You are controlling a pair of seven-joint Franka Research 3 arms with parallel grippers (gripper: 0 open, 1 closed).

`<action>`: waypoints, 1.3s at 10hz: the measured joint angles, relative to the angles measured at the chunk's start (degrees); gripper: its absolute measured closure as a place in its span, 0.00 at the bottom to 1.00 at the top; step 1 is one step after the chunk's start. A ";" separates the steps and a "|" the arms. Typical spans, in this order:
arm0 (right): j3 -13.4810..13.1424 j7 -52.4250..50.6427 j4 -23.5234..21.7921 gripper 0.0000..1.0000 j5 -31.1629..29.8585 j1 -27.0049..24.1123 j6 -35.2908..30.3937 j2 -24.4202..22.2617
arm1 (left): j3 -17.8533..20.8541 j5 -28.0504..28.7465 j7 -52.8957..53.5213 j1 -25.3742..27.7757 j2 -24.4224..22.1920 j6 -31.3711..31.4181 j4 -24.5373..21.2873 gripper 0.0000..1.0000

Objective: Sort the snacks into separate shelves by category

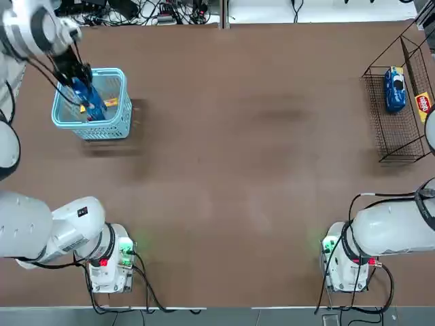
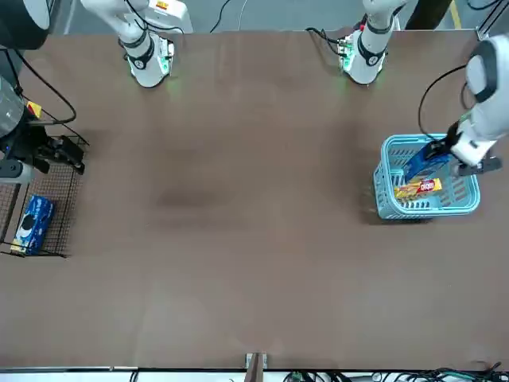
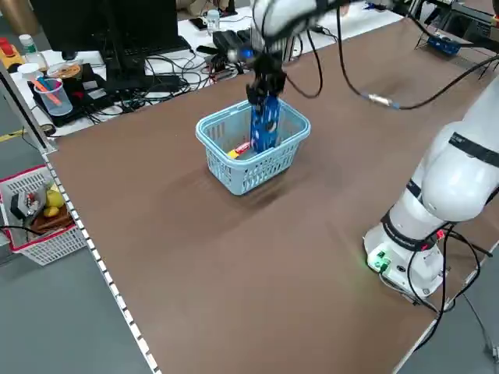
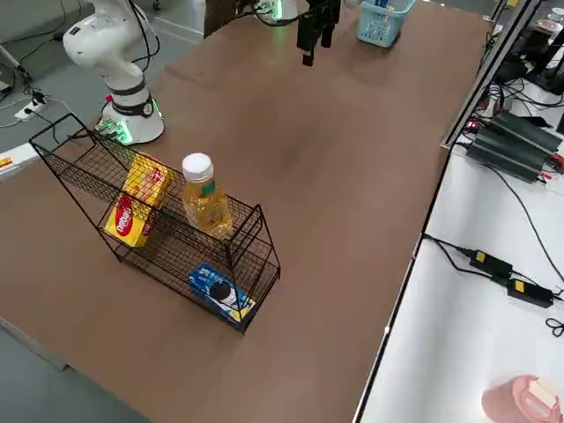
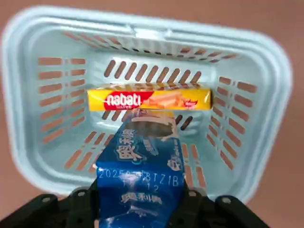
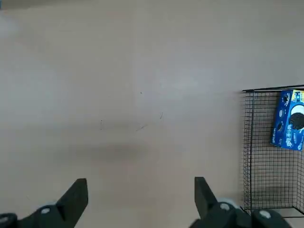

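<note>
Two robot arms are working at a brown table [image 1: 238, 170]. Over the light blue basket [image 1: 115, 125], the left gripper [image 5: 137, 216] is clamping its fingers on a blue cookie packet [image 5: 140, 185], holding it upright above a yellow wafer box [image 5: 148, 99] lying on the basket floor. Near the black wire rack [image 4: 159, 242], the right gripper [image 6: 137, 194] is hovering with fingers wide apart. Resting in the rack are a yellow box [image 4: 137, 210], a drink bottle [image 4: 206, 201] and another blue packet [image 4: 220, 293].
</note>
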 joint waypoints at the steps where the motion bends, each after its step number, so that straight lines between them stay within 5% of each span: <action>1: 0.00 -0.03 -0.04 0.01 0.00 0.00 -0.19 0.00 | -0.32 -1.11 -3.32 -0.19 -0.13 -5.29 5.32 0.42; 3: -0.03 -0.05 -0.17 0.01 0.00 0.00 -0.56 0.00 | -4.33 -3.81 -17.88 -2.21 0.33 -10.16 12.34 0.42; 5: -0.01 -0.10 -0.26 0.01 0.00 0.02 -0.66 0.02 | -13.55 -4.15 -36.93 -4.81 2.69 -10.36 15.40 0.42; 8: -0.10 -0.10 -0.34 0.01 0.00 -0.01 -0.85 0.03 | -26.30 -4.18 -65.19 -6.90 12.89 -10.21 23.85 0.42; 13: -0.14 -2.59 -1.50 0.01 0.01 -0.04 -3.20 0.16 | -27.06 2.75 -97.57 -26.72 30.17 -6.42 35.97 0.42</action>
